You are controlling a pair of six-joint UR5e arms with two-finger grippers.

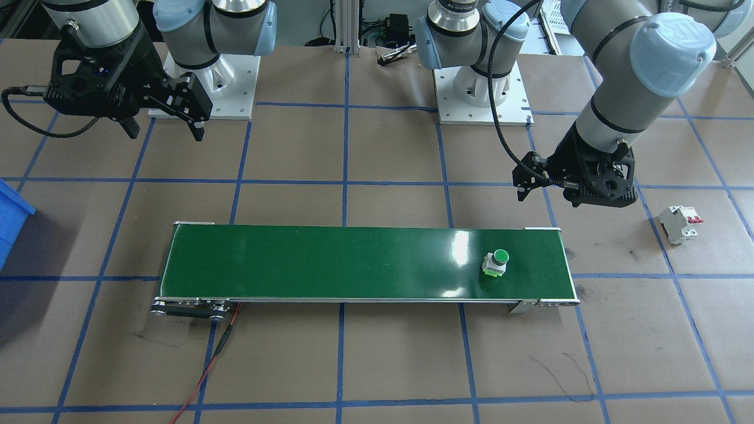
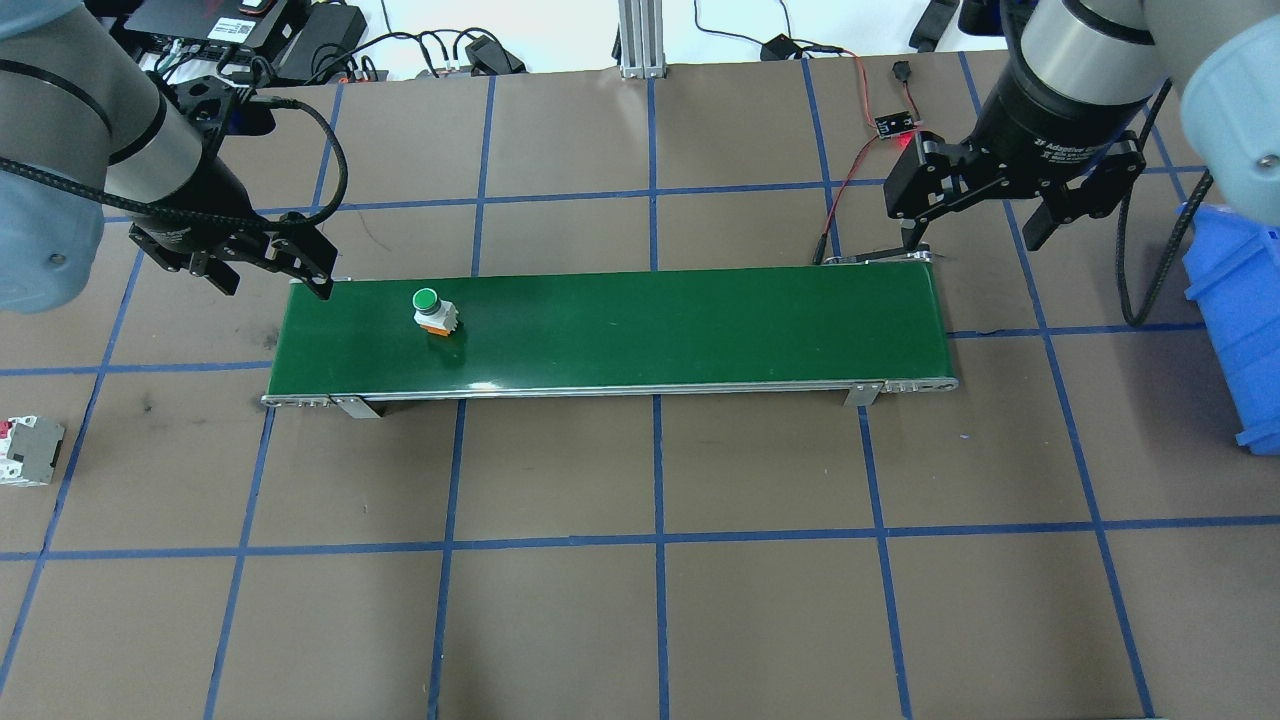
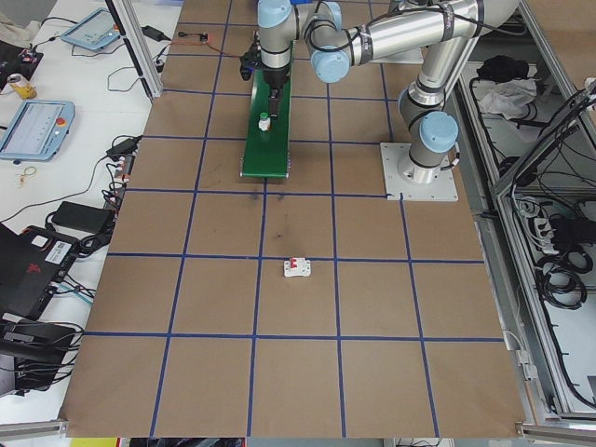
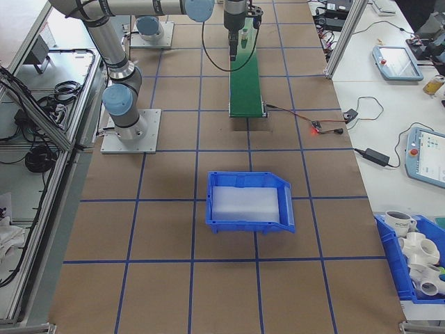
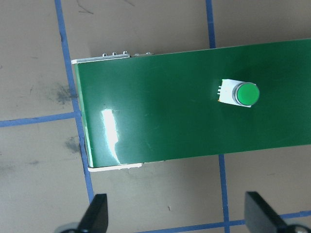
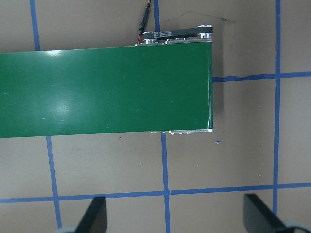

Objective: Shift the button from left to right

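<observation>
The button (image 2: 434,310), with its round green cap and whitish base, stands upright on the green conveyor belt (image 2: 650,325) near its left end. It also shows as the button (image 1: 496,262) in the front view and the button (image 5: 240,93) in the left wrist view. My left gripper (image 2: 272,283) hovers open and empty just behind the belt's left end, apart from the button. Behind the belt's right end my right gripper (image 2: 972,237) hangs open with nothing between its fingers. The right wrist view holds only the belt's bare right end (image 6: 146,87).
A white circuit breaker (image 2: 28,450) with red levers lies on the table at the far left. A blue bin (image 2: 1240,310) stands at the right edge. A red and black wire (image 2: 845,190) runs from the belt's right end to the back.
</observation>
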